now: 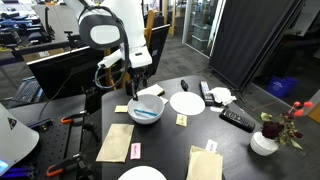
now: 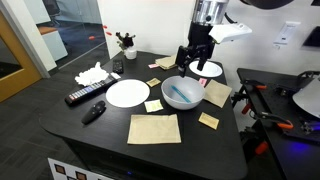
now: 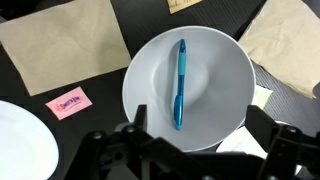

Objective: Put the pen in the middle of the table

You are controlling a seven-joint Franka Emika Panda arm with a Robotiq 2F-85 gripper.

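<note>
**Pen (image 3: pixel 180 83) in bowl (image 3: pixel 150 60); pincer (image 3: pixel 198 128) open**

Wrist view, from left: a pink packet (image 3: pixel 69 101), then the white bowl with the blue pen lying inside it. The pincer's fingers are spread and empty. The exterior views also show the pincer hanging above the bowl on the dark tabletop (image 2: pixel 95 135).

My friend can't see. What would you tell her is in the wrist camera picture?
A blue pen lies inside a white bowl on a dark table, seen from above, with the open gripper at the bottom of the picture. Around the bowl lie tan napkins, a pink packet and a white plate.
</note>
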